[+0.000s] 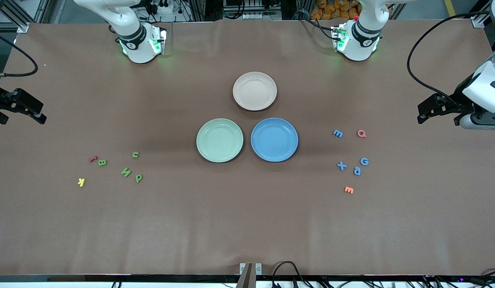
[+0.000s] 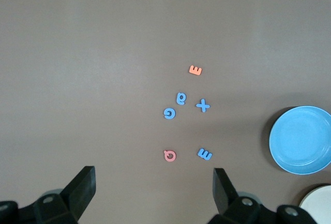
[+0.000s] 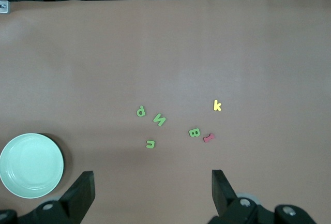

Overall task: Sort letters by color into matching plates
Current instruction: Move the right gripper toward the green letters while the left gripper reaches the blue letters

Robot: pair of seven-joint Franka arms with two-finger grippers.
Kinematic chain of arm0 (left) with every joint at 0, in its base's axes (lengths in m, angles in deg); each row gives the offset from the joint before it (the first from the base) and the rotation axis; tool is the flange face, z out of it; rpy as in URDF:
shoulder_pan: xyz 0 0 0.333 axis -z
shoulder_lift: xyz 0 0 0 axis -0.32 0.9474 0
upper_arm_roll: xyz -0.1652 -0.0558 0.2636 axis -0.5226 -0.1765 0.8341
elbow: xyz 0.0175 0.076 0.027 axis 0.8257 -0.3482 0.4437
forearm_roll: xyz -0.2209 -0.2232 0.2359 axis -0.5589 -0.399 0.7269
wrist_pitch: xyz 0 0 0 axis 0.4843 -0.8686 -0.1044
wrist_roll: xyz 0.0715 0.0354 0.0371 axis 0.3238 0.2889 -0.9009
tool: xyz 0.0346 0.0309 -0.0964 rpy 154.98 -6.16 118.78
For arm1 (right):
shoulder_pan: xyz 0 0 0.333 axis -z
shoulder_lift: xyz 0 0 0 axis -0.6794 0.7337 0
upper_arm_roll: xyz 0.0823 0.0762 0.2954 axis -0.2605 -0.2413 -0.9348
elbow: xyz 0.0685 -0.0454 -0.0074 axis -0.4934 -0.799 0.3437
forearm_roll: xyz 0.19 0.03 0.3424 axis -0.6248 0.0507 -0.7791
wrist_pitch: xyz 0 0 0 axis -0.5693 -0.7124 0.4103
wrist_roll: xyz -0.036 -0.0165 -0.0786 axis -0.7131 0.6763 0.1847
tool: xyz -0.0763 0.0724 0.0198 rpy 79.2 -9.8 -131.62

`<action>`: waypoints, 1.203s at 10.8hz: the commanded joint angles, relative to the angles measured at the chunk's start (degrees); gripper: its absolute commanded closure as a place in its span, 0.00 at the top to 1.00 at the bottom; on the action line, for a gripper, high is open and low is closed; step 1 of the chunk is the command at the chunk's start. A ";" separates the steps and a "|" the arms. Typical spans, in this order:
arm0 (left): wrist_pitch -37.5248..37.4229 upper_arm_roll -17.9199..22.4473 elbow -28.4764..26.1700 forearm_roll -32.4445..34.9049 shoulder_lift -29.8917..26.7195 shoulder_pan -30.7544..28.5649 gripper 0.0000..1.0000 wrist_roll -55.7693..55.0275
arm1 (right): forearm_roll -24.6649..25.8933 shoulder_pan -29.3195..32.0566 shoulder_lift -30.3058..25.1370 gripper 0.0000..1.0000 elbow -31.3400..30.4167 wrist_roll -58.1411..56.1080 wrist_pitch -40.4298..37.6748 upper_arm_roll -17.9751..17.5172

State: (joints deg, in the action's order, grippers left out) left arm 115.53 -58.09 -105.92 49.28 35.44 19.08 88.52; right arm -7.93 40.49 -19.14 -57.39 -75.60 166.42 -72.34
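Observation:
The mint green plate (image 1: 219,140) and the blue plate (image 1: 274,139) sit side by side mid-table. Several green letters, among them an n (image 1: 135,154), a B (image 1: 102,162) and a p (image 1: 139,178), lie scattered toward the right arm's end. Several blue letters, among them an m (image 1: 338,133), a G (image 1: 364,161) and an x (image 1: 341,165), lie toward the left arm's end. My left gripper (image 2: 153,182) hangs open and empty over bare table beside the blue letters. My right gripper (image 3: 152,185) hangs open and empty beside the green letters.
A beige-pink plate (image 1: 255,91) sits farther from the front camera than the other two plates. A red letter (image 1: 93,159) and a yellow k (image 1: 81,182) lie among the green ones. A pink Q (image 1: 361,133) and an orange E (image 1: 349,190) lie among the blue ones.

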 commanded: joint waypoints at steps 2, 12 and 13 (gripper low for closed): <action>-0.43 0.06 0.70 -0.90 0.15 -0.07 1.00 0.12 | 0.66 0.11 0.09 1.00 0.54 1.09 0.01 -0.40; 9.84 -0.29 -12.90 -2.92 2.08 -2.70 1.00 -1.99 | -0.05 0.38 0.79 1.00 -0.08 0.82 0.27 -0.22; 12.12 -0.37 -15.44 -2.92 2.08 -2.53 1.00 -1.90 | -0.13 0.29 1.67 1.00 -0.51 1.09 1.66 -0.22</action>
State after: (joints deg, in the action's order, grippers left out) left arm 123.40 -58.11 -115.51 47.65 39.32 16.75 86.19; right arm -7.97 40.59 -18.80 -57.48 -75.52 166.53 -72.20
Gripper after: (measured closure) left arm 0.000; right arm 0.000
